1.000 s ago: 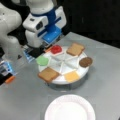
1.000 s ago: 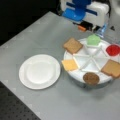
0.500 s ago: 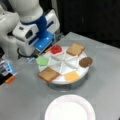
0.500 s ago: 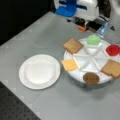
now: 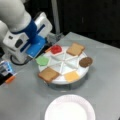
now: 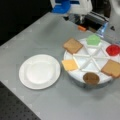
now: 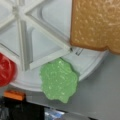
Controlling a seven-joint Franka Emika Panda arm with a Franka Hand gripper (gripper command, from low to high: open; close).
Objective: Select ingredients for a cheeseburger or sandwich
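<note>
The ingredients lie on the rim of a white divided tray [image 5: 65,58]: red tomato [image 5: 56,49], bread [image 5: 75,49], brown patty [image 5: 86,61], yellow cheese [image 5: 72,76], a second bread [image 5: 48,74] and green lettuce [image 5: 42,60]. All of them show in both front views. My gripper [image 5: 40,50] hangs over the tray's left edge in a front view, high above the lettuce, and its fingers are hidden by the blue and white hand. The wrist view looks straight down on the lettuce [image 7: 59,80], with bread [image 7: 96,23] and tomato [image 7: 6,70] at either side. No sandwich or cheeseburger is in view.
A white paper plate [image 6: 40,71] sits bare on the grey table, at a front view's left of the tray [image 6: 81,60]. A small orange object [image 6: 81,28] and cables lie behind the tray near the arm's base. Black backdrop surrounds the table.
The arm has swung from behind the tray's middle toward the front views' left. No ingredient has moved.
</note>
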